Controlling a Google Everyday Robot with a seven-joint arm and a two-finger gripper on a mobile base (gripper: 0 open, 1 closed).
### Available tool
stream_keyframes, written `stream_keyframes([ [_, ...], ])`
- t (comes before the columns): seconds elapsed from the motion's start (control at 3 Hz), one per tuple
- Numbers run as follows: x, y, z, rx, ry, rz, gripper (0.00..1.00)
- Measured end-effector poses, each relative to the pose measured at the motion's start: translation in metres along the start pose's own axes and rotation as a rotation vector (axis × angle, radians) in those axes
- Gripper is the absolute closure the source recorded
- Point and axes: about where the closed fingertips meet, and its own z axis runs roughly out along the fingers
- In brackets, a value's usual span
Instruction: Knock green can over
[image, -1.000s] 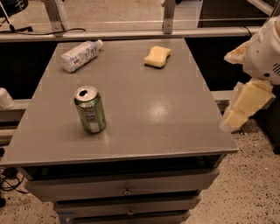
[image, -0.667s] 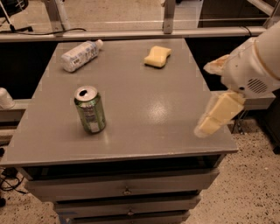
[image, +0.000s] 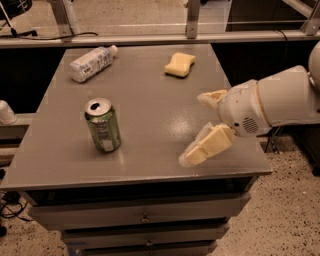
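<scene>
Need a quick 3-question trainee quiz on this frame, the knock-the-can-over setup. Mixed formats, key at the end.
1. True or false: the green can stands upright on the table.
2. Where is the gripper? A) shut on the can B) open, over the table's right side, apart from the can C) down by the drawers
3. Fill in: the clear bottle at the far left corner lies on its ____.
Key: 1 true; 2 B; 3 side.
</scene>
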Motion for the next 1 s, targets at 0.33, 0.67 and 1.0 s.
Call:
stream_keyframes([
  [0.33, -0.0133, 0.0097, 0.0169, -0.051, -0.127, 0.049, 0.0],
  [0.67, -0.0171, 0.0115, 0.0169, -0.054, -0.131, 0.047, 0.0],
  [1.0, -0.017, 0.0115, 0.0169, -0.053, -0.13, 0.047, 0.0],
])
